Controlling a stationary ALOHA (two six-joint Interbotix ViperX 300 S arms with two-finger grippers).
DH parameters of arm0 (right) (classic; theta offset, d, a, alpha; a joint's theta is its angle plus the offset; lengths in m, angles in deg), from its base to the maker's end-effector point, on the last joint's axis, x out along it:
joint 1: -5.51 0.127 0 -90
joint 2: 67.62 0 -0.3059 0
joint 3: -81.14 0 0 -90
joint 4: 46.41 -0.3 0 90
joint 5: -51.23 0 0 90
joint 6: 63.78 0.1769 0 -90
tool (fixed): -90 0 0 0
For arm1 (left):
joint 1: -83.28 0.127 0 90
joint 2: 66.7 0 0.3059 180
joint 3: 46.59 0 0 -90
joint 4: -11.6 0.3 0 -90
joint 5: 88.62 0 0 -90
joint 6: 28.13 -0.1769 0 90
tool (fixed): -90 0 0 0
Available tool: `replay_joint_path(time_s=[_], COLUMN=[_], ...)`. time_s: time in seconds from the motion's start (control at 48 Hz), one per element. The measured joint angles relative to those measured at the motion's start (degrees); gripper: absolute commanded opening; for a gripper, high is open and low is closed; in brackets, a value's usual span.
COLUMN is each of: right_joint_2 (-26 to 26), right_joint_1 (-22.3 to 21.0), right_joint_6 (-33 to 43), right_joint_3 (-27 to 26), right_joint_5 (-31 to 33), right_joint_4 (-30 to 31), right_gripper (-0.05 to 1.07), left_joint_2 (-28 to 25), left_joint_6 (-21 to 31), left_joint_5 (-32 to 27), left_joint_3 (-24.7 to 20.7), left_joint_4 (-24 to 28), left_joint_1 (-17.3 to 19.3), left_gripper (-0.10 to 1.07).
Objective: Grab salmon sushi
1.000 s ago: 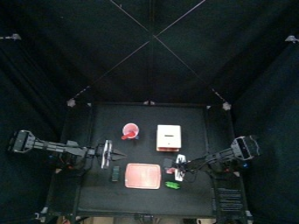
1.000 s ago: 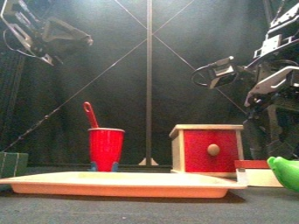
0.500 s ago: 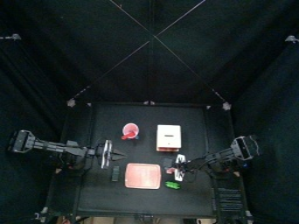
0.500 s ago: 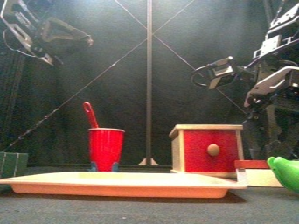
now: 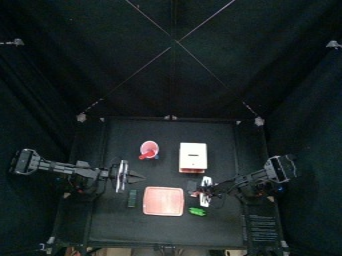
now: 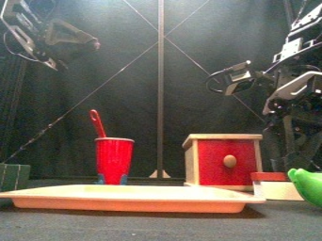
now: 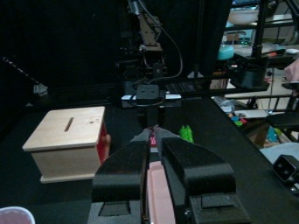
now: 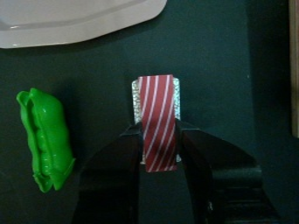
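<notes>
- Left: the left tool [image 7: 156,147] hangs above the counter [image 5: 227,140], half open and holding nothing.
- Centre: the pink tray [image 5: 163,200] lies flat near the counter's front edge, away from the action.
- Right of the tray: a green pod [image 8: 44,140] lies on the counter, close to the target but not touching it.
- Further right: the salmon sushi [image 8: 158,105] lies flat on the counter near the tray's corner. It is a tiny oblong with a red top striped in white and a pale base showing along its edges.
- Handling, as a judgement: the toy looks light and rigid, and its smooth top is probably slippery. The two long sides offer the best hold, taken low and near the middle so it cannot pivot or squirt out.
- Right: the right tool [image 8: 158,140] straddles the near end of the piece. It is pressing on the sides.
</notes>
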Motion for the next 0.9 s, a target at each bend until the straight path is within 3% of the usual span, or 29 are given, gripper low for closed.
replay_joint_path(time_s=[0.354, 0.896], right_joint_2=[-3.3, -3.3], right_joint_1=[-0.8, -2.5], right_joint_6=[0.0, 0.0], right_joint_3=[0.0, -0.3], right_joint_5=[-0.2, -3.3], right_joint_4=[1.2, 3.0], right_gripper=[0.43, 0.43], left_joint_2=[0.0, 0.0], left_joint_6=[0.2, 0.3], left_joint_5=[0.0, 0.0], left_joint_3=[0.2, 0.4], left_joint_4=[0.0, -0.6], left_joint_1=[0.0, 0.0], left_gripper=[0.56, 0.56])
